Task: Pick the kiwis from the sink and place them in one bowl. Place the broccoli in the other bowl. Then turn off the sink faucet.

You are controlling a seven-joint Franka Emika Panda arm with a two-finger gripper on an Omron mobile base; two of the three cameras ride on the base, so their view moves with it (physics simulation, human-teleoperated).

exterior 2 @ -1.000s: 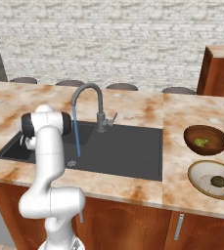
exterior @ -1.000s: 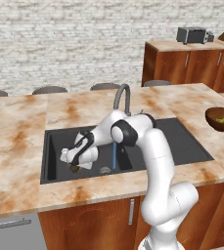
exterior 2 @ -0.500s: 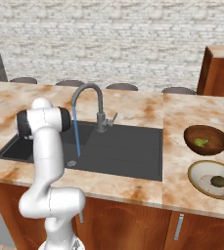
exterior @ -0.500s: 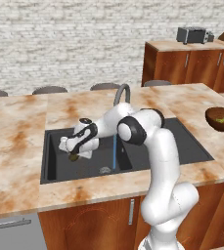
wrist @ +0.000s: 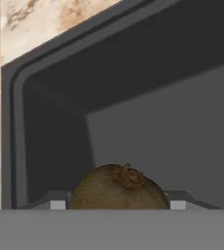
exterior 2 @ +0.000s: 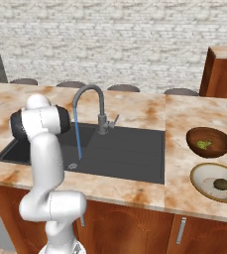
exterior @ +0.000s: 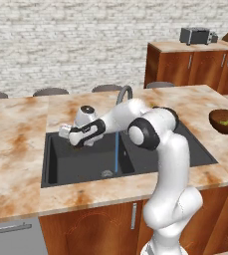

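Gripper (exterior: 76,142) clamped on a kiwi (wrist: 119,188), fruit wedged between the two tips and lifted above the left half of the sink (exterior: 65,169). Seen from the hand, brown fuzzy skin with the stem scar facing up, basin wall behind.

Likely light and firm, but round and slightly yielding: squeezed too hard, bruised; too loosely, rolled out of the tips. Best held across the short middle, as appears to be the case here, though the contact points sit partly hidden at the frame's bottom edge.

One kiwi (exterior 2: 220,184) already in the cream bowl (exterior 2: 201,183); broccoli (exterior 2: 202,144) in the brown bowl (exterior 2: 219,149). Both bowls on the counter right of the sink, well apart from the gripper. Faucet (exterior 2: 87,106) running, thin blue stream falling toward the drain (exterior: 106,173).
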